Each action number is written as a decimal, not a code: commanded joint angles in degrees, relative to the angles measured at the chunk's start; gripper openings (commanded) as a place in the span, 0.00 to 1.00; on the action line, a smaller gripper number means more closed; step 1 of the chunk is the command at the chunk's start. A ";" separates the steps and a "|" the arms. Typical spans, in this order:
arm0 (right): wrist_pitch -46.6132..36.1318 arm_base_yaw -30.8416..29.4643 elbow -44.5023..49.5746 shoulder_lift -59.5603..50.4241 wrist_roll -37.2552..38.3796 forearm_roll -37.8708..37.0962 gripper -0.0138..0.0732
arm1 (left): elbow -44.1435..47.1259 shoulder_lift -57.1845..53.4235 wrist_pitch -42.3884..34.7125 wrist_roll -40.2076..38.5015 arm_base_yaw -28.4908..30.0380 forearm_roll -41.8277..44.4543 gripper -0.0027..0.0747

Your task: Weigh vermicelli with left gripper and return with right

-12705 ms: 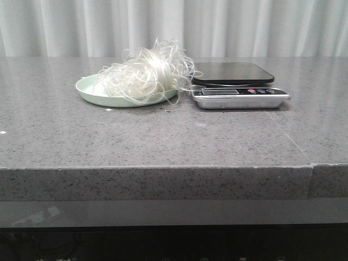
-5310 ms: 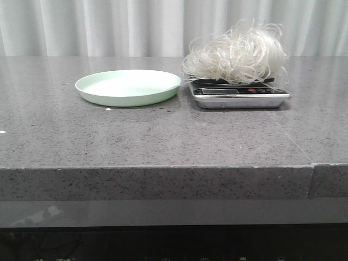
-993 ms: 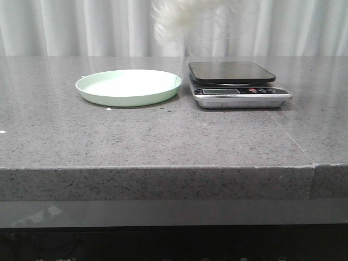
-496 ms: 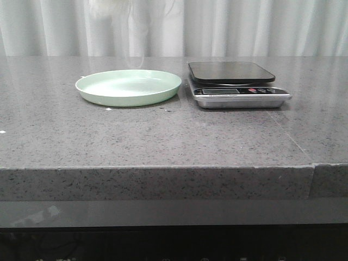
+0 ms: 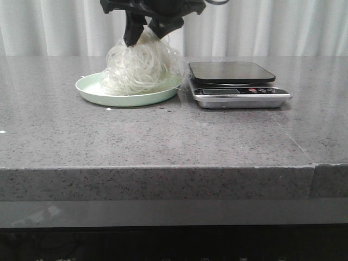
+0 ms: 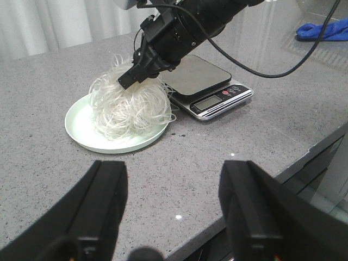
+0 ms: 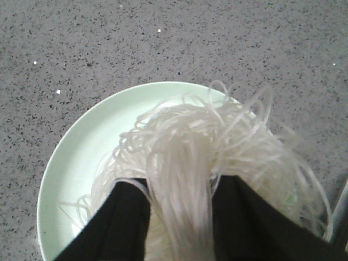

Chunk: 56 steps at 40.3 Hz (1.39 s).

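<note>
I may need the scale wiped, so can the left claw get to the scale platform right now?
Probably yes. The left claw hangs open and empty, and the scale platform is bare. The right claw grips the vermicelli over the plate beside it, so it would have to pass close by.

- A grey speckled stone table [image 5: 163, 136] fills the scene, its thick near edge facing forward, with a seam on the right.
- Pale pleated curtains [image 5: 283, 27] hang across the far side.
- A blue cloth [image 6: 323, 31] lies far off on the tabletop.
- Soft, even light reflects off the tabletop.
</note>
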 commanded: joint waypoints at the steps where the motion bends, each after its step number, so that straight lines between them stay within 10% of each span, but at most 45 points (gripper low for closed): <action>1: -3.00 -0.02 -2.17 -4.77 -0.80 -0.13 0.71 | -1.50 0.26 -4.64 -0.45 -0.03 -0.78 0.63; 19: 6.59 -0.15 0.98 -19.50 0.94 -0.26 0.71 | -1.50 0.26 -4.64 -0.45 -0.03 -0.78 0.63; 56: 10.55 -0.36 50.04 -75.73 1.28 -3.36 0.71 | -1.50 0.26 -4.64 -0.45 -0.03 -0.78 0.63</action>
